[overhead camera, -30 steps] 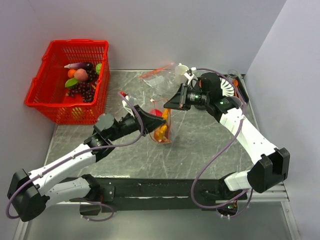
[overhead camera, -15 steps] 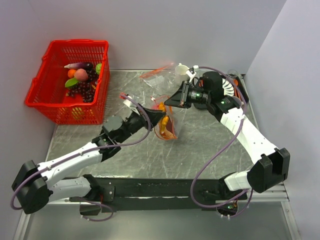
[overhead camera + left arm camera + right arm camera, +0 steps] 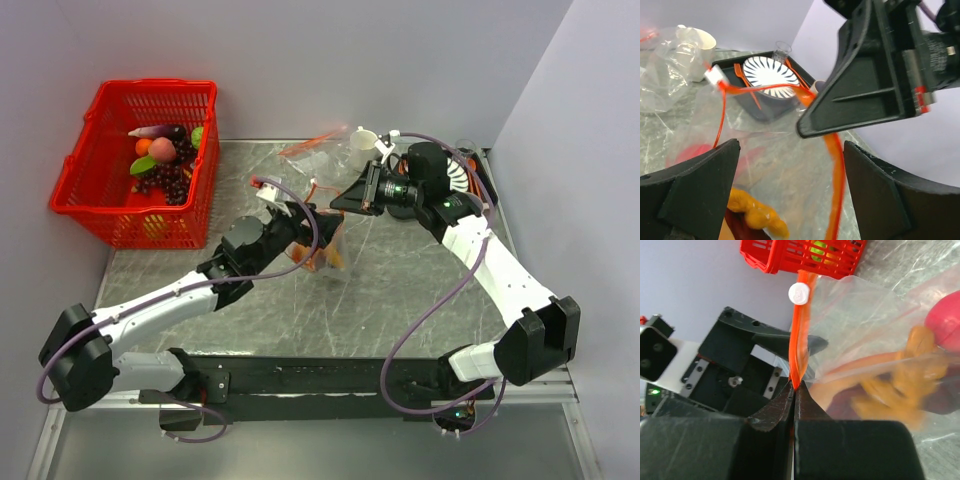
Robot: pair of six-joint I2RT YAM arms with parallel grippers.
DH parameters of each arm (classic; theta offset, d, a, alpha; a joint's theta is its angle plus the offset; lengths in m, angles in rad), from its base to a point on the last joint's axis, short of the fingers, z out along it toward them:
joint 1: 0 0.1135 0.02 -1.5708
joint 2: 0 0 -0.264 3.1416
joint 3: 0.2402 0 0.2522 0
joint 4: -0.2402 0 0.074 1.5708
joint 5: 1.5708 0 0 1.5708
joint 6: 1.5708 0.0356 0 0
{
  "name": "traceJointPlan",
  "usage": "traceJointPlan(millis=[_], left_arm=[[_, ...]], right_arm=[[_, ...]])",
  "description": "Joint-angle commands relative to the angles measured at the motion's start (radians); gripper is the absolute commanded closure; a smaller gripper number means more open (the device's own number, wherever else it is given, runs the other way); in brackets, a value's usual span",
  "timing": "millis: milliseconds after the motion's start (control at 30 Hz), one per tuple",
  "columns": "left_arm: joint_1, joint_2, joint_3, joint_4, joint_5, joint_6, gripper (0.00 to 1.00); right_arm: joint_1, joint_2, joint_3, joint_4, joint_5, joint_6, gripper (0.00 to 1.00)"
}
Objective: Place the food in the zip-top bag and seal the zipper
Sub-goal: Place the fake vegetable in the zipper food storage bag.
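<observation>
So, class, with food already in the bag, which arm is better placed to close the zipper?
Probably left. The right gripper is shut on the zipper, holding the bag by it. The left gripper is open, empty and facing the bag, free to run along the strip.

You have the clear crinkly plastic bag (image 3: pixel 337 236), orange-brown food (image 3: pixel 324 262) inside, standing right of the red mesh basket (image 3: pixel 100 195).

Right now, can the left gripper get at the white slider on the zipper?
Probably yes: the left gripper stands open facing the white slider with nothing between, and the right gripper pinches the zipper further along, clear of it.
</observation>
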State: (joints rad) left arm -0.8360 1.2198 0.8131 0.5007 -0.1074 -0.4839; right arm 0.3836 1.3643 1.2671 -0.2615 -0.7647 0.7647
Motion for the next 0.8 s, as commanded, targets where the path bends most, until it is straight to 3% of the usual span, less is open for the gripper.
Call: traceJointPlan(millis=[0,300,533,667,767], left_arm=[[-0.005,-0.055,0.133,-0.129,0.046,-0.013,0.12],[-0.005,-0.1,0.259,-0.385,0.1,-0.078,0.11],[0.024,-0.097,0.504,-0.741,-0.133,-0.015,0.03],[0.11,-0.127,0.555,-0.835,-0.294,0.039,0.01],[0.271,-0.175,0.54,-0.837,-0.285,0.041,0.01]], right_arm=[[-0.009,-0.022,-0.009,0.056,-0.022,-0.007,1.0],[-0.026,-0.027,-0.044,0.053,-0.024,-0.031,1.0],[-0.029,-0.044,-0.077,0.045,-0.019,-0.058,1.0],[-0.029,-0.057,-0.1,0.054,-0.019,-0.057,1.0],[-0.028,-0.067,-0.107,0.053,-0.016,-0.062,1.0]])
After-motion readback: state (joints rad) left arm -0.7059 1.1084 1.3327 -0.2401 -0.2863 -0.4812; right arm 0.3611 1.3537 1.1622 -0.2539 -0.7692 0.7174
